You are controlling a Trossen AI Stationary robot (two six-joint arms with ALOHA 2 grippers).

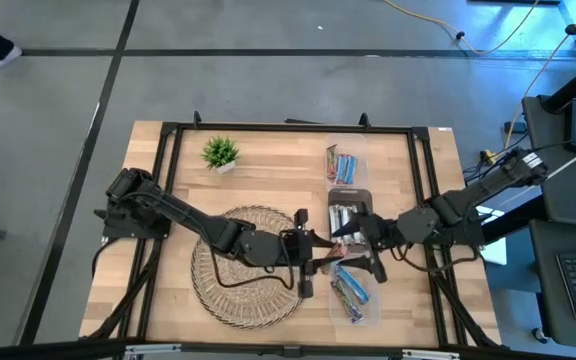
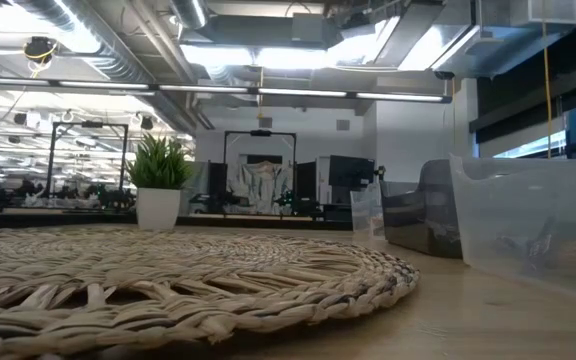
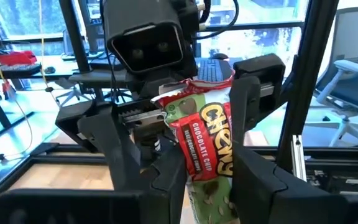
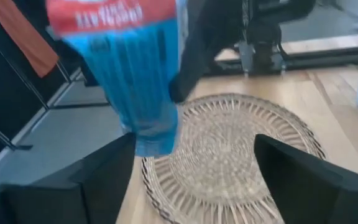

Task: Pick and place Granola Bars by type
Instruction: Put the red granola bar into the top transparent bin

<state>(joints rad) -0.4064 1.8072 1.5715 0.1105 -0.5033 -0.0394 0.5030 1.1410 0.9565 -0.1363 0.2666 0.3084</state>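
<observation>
One granola bar (image 3: 207,140) is up in the air between my two grippers, above the gap between the woven mat and the bins (image 1: 333,240). It reads green and red with "Chewy" lettering in the left wrist view. In the right wrist view it looks blue with a red band (image 4: 132,74). My left gripper (image 3: 207,177) (image 1: 313,245) is shut on it. My right gripper (image 4: 194,146) (image 1: 356,238) faces it from the right, open, with a finger on either side of the bar. More bars lie sorted in three bins. The low view shows neither gripper. My left gripper pinches the granola bar's middle between its two fingers, coming level from the table's left. The bar is lifted clear of the table. It stands tilted, its upper end (image 3: 194,87) rising toward my right gripper's camera.
Two clear bins and a dark middle one line the table's right side: far one (image 1: 360,150) with blue bars, middle one (image 1: 366,197) with silver bars, near one (image 1: 378,302) with blue and green bars. A round woven mat (image 1: 233,275) lies under my left arm. A potted plant (image 1: 220,153) stands far left.
</observation>
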